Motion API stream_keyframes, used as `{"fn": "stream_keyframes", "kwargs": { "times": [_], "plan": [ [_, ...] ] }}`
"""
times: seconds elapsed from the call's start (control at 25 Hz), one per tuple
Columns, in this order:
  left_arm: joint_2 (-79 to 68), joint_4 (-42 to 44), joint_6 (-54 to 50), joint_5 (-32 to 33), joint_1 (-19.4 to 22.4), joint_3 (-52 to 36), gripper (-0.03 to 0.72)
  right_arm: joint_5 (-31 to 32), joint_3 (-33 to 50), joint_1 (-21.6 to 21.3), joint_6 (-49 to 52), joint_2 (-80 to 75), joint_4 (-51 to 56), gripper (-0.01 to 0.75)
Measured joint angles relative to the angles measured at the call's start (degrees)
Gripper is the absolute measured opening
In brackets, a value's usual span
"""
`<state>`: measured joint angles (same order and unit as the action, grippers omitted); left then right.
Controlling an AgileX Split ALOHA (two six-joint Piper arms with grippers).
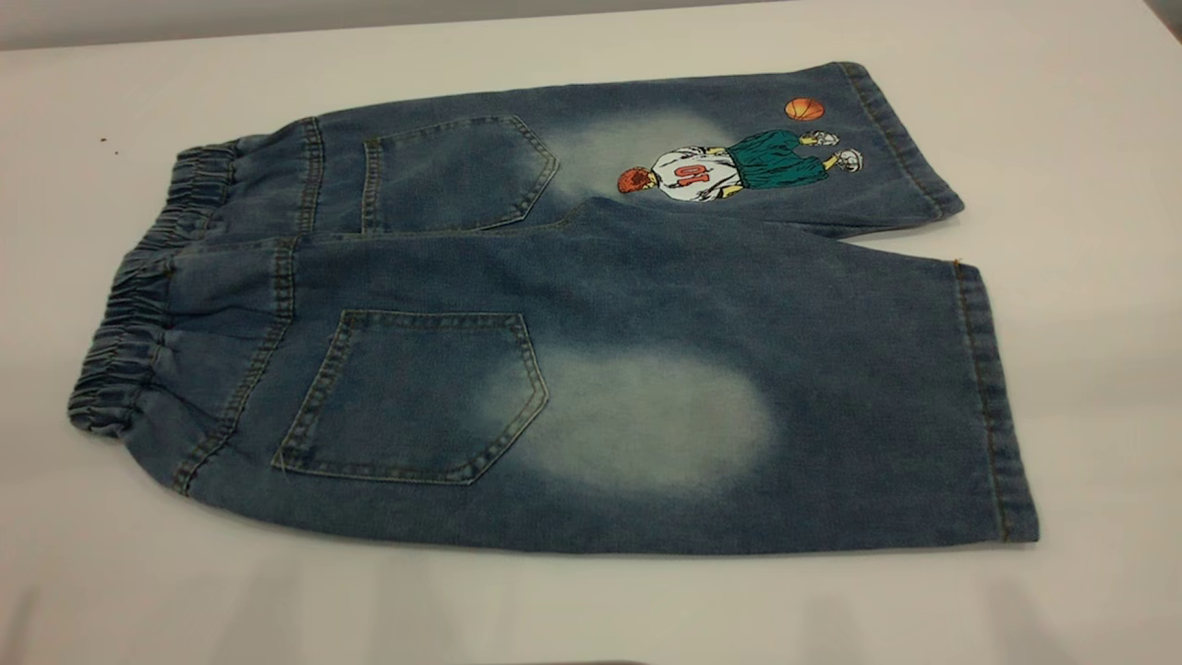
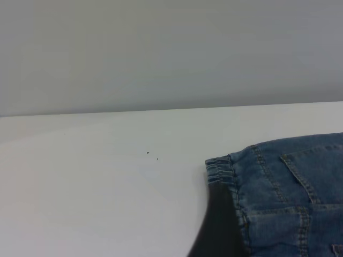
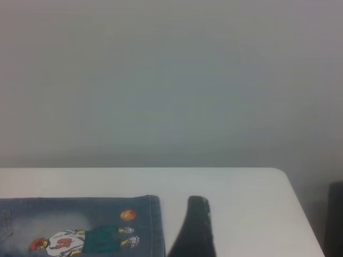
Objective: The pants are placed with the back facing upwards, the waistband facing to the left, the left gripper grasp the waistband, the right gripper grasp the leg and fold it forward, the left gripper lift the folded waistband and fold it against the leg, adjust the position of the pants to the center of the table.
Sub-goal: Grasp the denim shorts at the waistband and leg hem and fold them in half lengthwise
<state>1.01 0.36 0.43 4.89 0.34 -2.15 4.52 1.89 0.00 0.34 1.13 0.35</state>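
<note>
pants: flat, back up, mid counter, unfolded
waistband: toward counter's left edge
left gripper: beside waistband; opening can't tell
right gripper: near printed-leg hem; opening unclear, probably one finger showing
tip: pinch waistband and plain leg edges together

Exterior camera looks steeply down, close; wrist cameras sit low, sharing the pants.

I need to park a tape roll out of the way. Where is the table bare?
Bare table runs in front of the pants, left of the waistband, right of the leg hems and along the far edge. The middle is covered by denim.
</note>
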Motion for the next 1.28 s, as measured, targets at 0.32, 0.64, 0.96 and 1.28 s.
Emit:
{"fn": "stream_keyframes", "kwargs": {
  "times": [0.32, 0.64, 0.96, 1.28],
  "plan": [
    [0.0, 0.0, 0.0, 0.0, 0.0, 0.0, 0.503, 0.0, 0.0, 0.0, 0.0, 0.0, 0.0, 0.577],
    [0.16, -9.94, 11.89, 58.66, 2.63, 30.08, 0.502, -0.06, 0.0, 0.0, 0.0, 0.0, 0.0, 0.577],
    [0.34, -16.16, 12.12, 59.68, 2.63, 30.08, 0.502, -0.05, 0.0, 0.0, 0.0, 0.0, 0.0, 0.577],
    [0.34, -16.32, 12.12, 59.84, 2.63, 30.08, 0.502, 24.29, -7.34, 0.0, 2.62, -0.19, 0.17, 0.573]
  ]
}}
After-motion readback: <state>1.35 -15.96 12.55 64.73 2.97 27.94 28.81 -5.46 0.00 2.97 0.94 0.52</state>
